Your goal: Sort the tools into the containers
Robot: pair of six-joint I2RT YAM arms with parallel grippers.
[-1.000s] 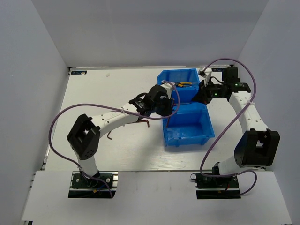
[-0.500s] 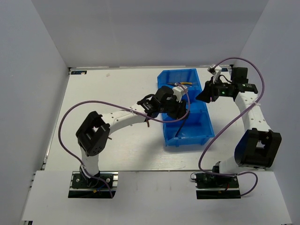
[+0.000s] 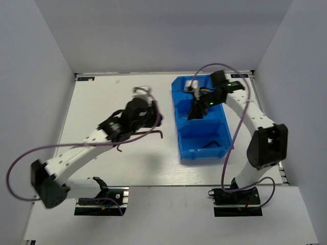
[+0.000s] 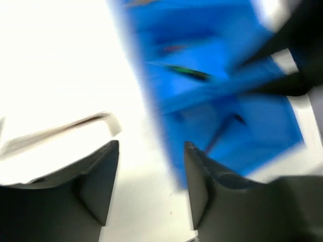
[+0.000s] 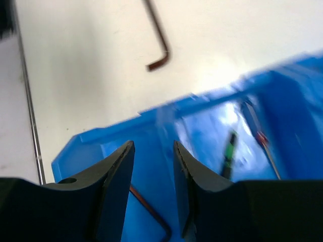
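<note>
**A:** Top view?

**B:** Blue bins (image 3: 196, 138) sat right of centre on the table (image 3: 102, 102). First hex key (image 3: 160, 133) lay on the table just beside their left wall, second hex key (image 3: 120, 148) further left. Left gripper (image 3: 156, 119) hovered near the first. Right gripper (image 3: 194, 112) hung over the middle compartment.

**A:** Left wrist?

**B:** Blurred (badly). Fingers stood apart, nothing between. One hex key lay on the table at left, bins at right.

**A:** Right wrist?

**B:** Fingers parted, empty, above the bins. Third hex key (image 5: 151, 212) lay inside them, with a green-and-black screwdriver (image 5: 229, 151) further along.
</note>
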